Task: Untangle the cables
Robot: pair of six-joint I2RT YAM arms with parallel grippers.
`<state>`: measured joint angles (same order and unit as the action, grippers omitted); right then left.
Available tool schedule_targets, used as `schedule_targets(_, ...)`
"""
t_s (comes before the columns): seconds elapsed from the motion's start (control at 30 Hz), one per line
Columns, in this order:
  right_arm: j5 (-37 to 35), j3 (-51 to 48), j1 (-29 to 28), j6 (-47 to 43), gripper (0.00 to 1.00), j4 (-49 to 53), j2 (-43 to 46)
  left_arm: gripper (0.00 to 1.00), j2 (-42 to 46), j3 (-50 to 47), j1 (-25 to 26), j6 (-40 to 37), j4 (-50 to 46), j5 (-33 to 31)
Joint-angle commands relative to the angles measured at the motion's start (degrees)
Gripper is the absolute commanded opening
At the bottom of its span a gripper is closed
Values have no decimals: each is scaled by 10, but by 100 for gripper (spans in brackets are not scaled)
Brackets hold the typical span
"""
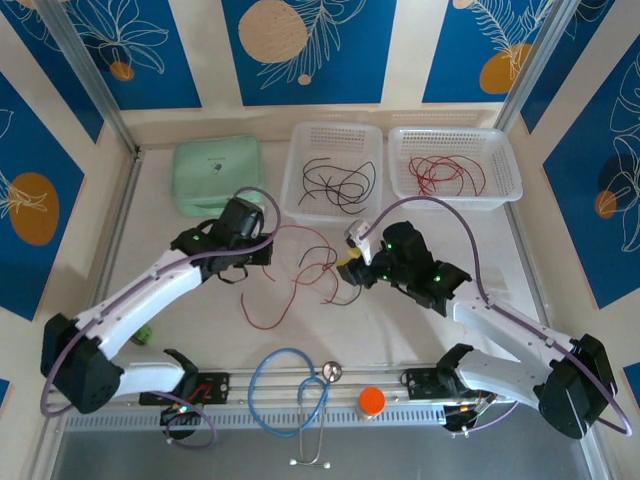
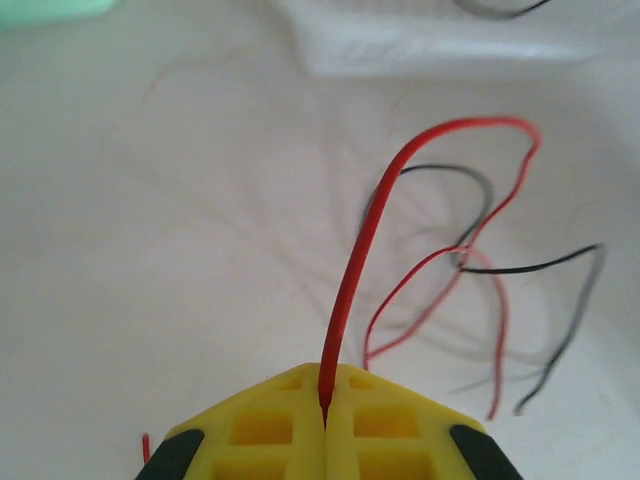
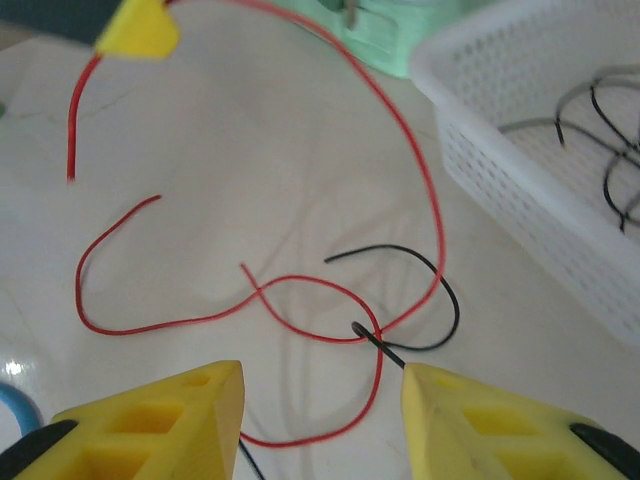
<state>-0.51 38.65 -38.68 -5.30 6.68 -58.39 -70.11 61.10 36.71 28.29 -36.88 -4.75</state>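
**Ben:** Two arms share a white table inside blue walls. Why two baskets?

**Mia:** I think one is for black cables, one for red. The tangle lies mid-table. The left claw pinches a red cable to pull it free; the right claw hangs spread over a black cable.

In the left wrist view the red cable vanishes into the seam of the left gripper; the white basket above is blurred and cropped. In the right wrist view a blue tube is cut by the left edge.
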Motion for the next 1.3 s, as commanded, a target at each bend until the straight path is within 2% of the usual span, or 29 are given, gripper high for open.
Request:
schedule_targets(0.0, 57, -16, -2, -100, 47, -89, 13, 0, 27, 35, 11, -33, -64, -4)
schedule_targets(0.27, 104, -37, 0, -213, 48, -194, -35, 0, 61, 69, 25, -46, -61, 36)
schedule_targets(0.4, 113, -7, 8, -224, 48, -220, -87, 0, 66, 80, 31, -47, -57, 48)
schedule_targets(0.5, 115, 1, 18, -209, 49, -282, -127, 0, 72, 86, 36, -47, -55, 50)
schedule_targets(0.73, 50, 20, 20, -161, 50, -383, -201, 0, 85, 91, 43, -48, -59, 50)
schedule_targets(0.9, 5, 27, 9, -145, 50, -411, -221, 0, 89, 91, 45, -45, -62, 49)
schedule_targets(1.0, -8, 43, 5, -140, 43, -400, -234, 0, 92, 96, 46, -46, -64, 48)
schedule_targets(1.07, -15, 54, 5, -135, 28, -390, -239, 0, 97, 97, 47, -46, -62, 48)
schedule_targets(1.17, -29, 68, 6, -131, 0, -373, -234, 0, 107, 94, 48, -45, -61, 48)
schedule_targets(1.23, -31, 78, 6, -130, 0, -353, -220, 1, 113, 91, 49, -44, -62, 46)
schedule_targets(1.27, -33, 82, 6, -128, 0, -343, -211, 5, 113, 88, 49, -45, -62, 47)
